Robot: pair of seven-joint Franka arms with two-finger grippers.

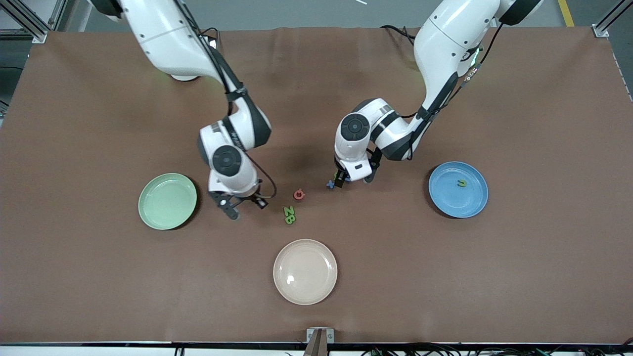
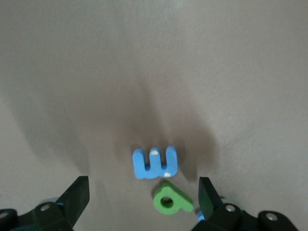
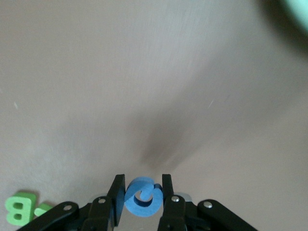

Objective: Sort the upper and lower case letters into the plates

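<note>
A small flat blue toy letter (image 3: 142, 197) is clamped between the narrowed jaws of the right gripper (image 1: 244, 206), beside the pale mint green glossy plate (image 1: 167, 201). The left gripper (image 1: 352, 180) is held wide open, empty, over a blue letter (image 2: 154, 163) and a green letter (image 2: 172, 198) on the brown table (image 1: 519, 257).

- Brown table covering (image 1: 519, 277), matte, with faint creases, spanning nearly the whole front view.
- Grey floor (image 1: 306, 12) along the top edge.
- Aluminium frame posts (image 1: 606, 27) at the upper corners.
- Dark cables (image 1: 445, 351) along the bottom edge.
</note>
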